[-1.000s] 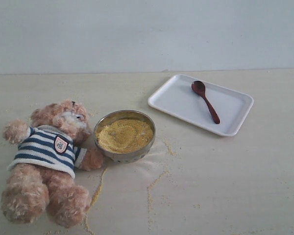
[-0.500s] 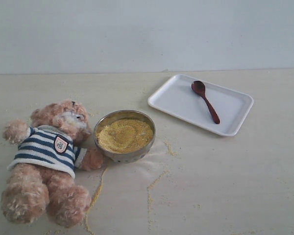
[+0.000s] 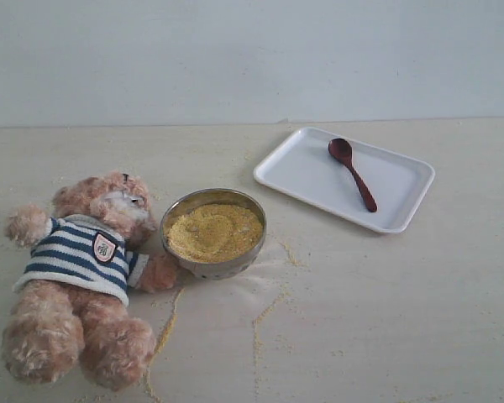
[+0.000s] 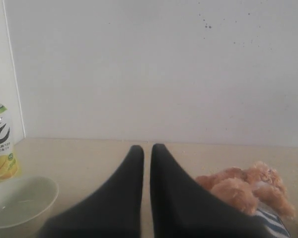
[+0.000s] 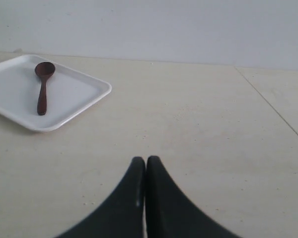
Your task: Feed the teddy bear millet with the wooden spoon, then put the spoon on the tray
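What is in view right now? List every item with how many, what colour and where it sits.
teddy bear: one, light brown in a navy-and-white striped shirt, lying on its back on the left of the table, one paw against the metal bowl
metal bowl: one, shiny silver, mid-table beside the bear
millet: yellow, heaped in the metal bowl, with thin trails loose on the table in front of it
tray: one, white, behind and right of the metal bowl
wooden spoon: one, dark reddish brown, lying on the tray
bottle: one, yellow-green label, black cap, seen only in the left wrist view
pale bowl: one, whitish, next to the bottle
table: one, beige
left gripper: one, black, shut, empty
right gripper: one, black, shut, empty
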Available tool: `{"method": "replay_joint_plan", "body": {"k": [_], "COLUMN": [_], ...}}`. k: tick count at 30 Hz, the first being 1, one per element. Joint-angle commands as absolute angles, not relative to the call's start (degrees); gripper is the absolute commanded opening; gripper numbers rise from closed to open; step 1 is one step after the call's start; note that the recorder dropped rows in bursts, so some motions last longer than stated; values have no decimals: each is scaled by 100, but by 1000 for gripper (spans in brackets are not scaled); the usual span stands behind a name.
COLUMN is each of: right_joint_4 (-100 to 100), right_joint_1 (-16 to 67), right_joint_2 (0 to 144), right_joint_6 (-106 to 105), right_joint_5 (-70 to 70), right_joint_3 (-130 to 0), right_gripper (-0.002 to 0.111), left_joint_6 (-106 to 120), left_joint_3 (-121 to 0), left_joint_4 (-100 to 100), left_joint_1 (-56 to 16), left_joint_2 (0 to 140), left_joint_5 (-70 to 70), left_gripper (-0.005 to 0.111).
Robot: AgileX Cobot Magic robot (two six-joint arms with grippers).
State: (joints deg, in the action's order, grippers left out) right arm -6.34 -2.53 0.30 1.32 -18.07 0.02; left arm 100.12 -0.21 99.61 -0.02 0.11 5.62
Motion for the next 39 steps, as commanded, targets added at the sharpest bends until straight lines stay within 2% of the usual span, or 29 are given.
{"method": "replay_joint_plan", "body": {"k": [1,14,15,17,18,20,21,22,23,27,39], "right_joint_4": [-630,-630,-630,-630,-630,-630,-630,-630,-630,-630,-630], "right_joint_1": [-284,-284,-284,-284,-284,-284,-284,-284,-284,-284,-284], "right_joint_2": [0,0,0,0,0,0,0,0,0,0,0], "right_joint_6": [97,97,97,111,111,111,111,100,100,111,111], "right_joint_5": [-1696,-1696,-1696,-1697,-1697,-1697,-1697,-1697,-1697,-1697,-1697], "right_joint_3": [0,0,0,0,0,0,0,0,0,0,0], "right_gripper": [0,0,0,0,0,0,0,0,0,0,0], "left_joint_6": [10033,10022,9906,7715,4488,-533,-1958,-3052,-3125,-2271,-1143], "left_joint_3": [0,0,0,-136,-163,-13,0,0,0,0,0], "left_joint_4": [9995,9995,9524,5085,1851,-1643,-2339,-2497,-2372,-114,-52], "left_joint_1": [-58,-58,-58,-58,-58,-58,-58,-58,-58,-58,-58], "left_joint_2": [0,0,0,0,0,0,0,0,0,0,0], "left_joint_5": [578,433,250,-234,-433,-690,-690,-690,-895,-1961,-2256], "left_gripper": [5,5,5,5,5,5,5,5,5,5,5]}}
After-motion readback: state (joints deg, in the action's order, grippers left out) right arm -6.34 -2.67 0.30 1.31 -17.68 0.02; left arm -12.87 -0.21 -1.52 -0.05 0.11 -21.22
